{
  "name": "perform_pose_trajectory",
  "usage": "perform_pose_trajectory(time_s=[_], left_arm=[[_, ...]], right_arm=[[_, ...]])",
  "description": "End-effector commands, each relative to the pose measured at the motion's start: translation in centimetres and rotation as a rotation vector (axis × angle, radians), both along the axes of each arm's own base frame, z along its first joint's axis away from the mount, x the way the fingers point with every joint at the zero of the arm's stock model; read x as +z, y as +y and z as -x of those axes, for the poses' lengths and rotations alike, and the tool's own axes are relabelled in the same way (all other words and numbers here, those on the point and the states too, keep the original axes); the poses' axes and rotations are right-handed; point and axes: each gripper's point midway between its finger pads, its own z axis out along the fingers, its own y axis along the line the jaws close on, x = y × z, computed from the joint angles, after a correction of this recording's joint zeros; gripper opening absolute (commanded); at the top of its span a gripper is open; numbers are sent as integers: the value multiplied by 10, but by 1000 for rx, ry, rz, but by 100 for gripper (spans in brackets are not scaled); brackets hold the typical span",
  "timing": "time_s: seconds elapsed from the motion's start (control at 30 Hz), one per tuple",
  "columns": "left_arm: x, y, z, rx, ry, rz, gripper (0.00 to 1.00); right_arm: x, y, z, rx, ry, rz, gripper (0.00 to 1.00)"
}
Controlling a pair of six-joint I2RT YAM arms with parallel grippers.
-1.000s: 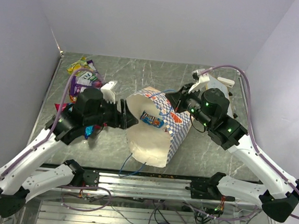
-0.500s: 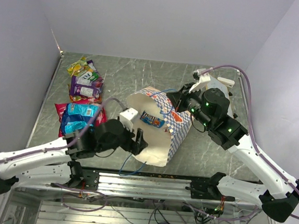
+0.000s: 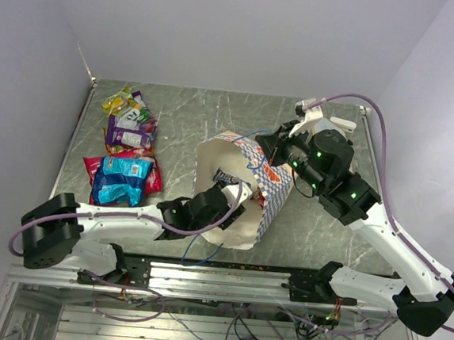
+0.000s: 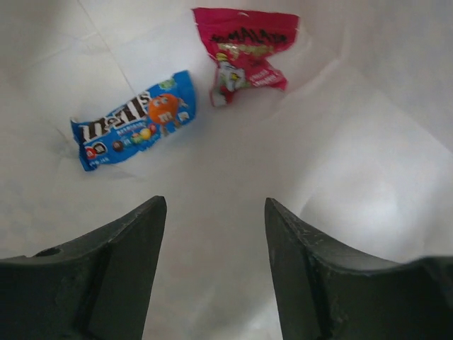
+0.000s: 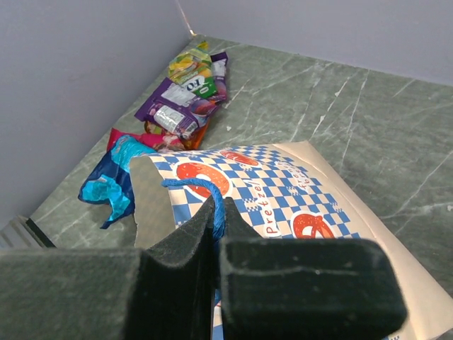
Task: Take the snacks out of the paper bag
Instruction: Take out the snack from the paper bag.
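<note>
Left gripper [image 4: 214, 207] spread open inside bag [image 3: 266, 196], above blue packet [image 4: 133, 120] and red packet [image 4: 246, 53]. Right gripper [image 5: 216, 237] clamps handle [image 5: 212, 193]. Other snacks [image 3: 126, 141] heaped on green marbled table [image 3: 216, 117]; plain walls [image 3: 239, 36].

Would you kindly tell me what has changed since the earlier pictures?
The left gripper swung from the left side of the paper bag round to its mouth and reached inside, jaws open and empty, facing a blue packet and a red packet. The right gripper stayed shut on the blue string handle; the bag barely moved.
</note>
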Motion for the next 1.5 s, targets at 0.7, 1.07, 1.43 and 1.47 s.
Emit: perform_pose_trajectory(time_s=[0.7, 1.07, 1.43, 1.47], left_arm=[[-63, -34, -116, 212, -175, -54, 89], [-80, -40, -155, 189, -136, -112, 74], [-54, -35, -156, 158, -105, -97, 21], [-50, -35, -152, 150, -91, -88, 19]], right_arm=[[12, 6, 3, 37, 21, 7, 0], [9, 6, 2, 34, 27, 14, 0], [9, 18, -1, 67, 29, -8, 0], [9, 18, -2, 65, 27, -13, 0]])
